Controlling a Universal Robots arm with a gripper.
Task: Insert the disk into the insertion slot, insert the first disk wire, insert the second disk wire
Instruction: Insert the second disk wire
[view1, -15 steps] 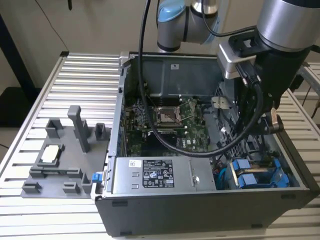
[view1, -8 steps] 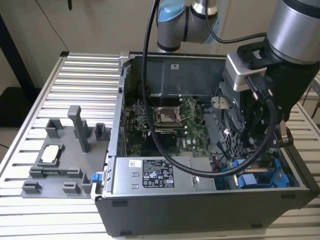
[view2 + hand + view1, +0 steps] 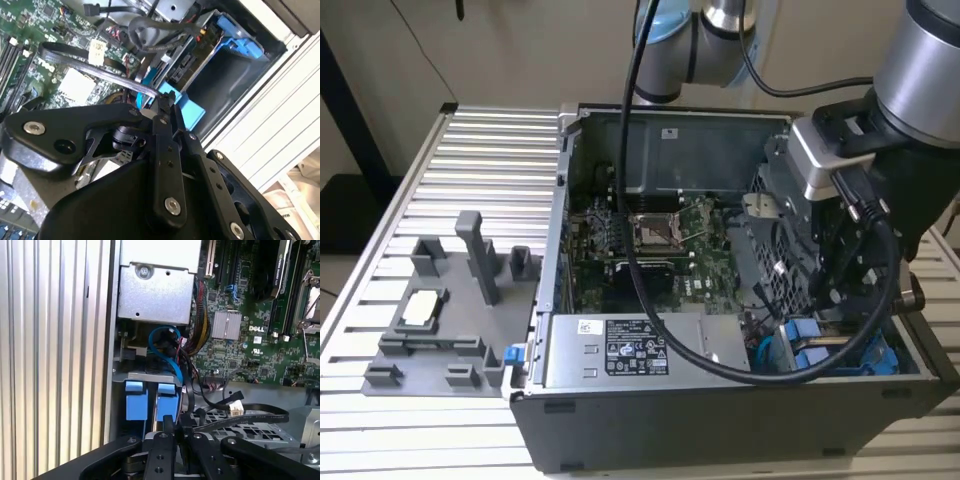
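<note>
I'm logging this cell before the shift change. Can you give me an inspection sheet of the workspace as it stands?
Surface: ribbed aluminium table carrying the open PC case.
Job's things: the disk's blue carrier tabs sit in the insertion slot at the case's corner, on the exterior view's right.
Clutter: grey fixture tray holding a small white part, on the exterior view's left.
Grippers: gripper is down in the case by the blue carrier; fingers nearly closed, holding the flat black wire.
Cables: thick black cable loops over the motherboard; flat black wire is held in the gripper near the bay.
Surroundings: beige wall behind.
</note>
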